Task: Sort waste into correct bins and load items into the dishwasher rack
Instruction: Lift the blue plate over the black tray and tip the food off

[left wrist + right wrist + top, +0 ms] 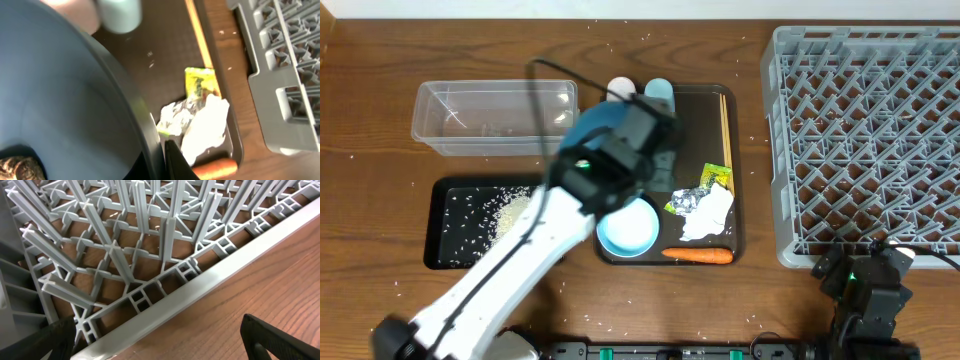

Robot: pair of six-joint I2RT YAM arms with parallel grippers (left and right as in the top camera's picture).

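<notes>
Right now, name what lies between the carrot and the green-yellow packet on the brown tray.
The crumpled white napkin and the silver foil ball lie between carrot and packet; the overhead and left wrist views both show it.

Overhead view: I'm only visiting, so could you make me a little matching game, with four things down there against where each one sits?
Things:
1 carrot
2 rice pile
3 chopsticks
4 dishwasher rack

Places:
A just right of the brown tray
B in the black tray
C along the brown tray's right side
D at the brown tray's bottom edge in the picture

Pairs: 1-D, 2-B, 3-C, 4-A
</notes>
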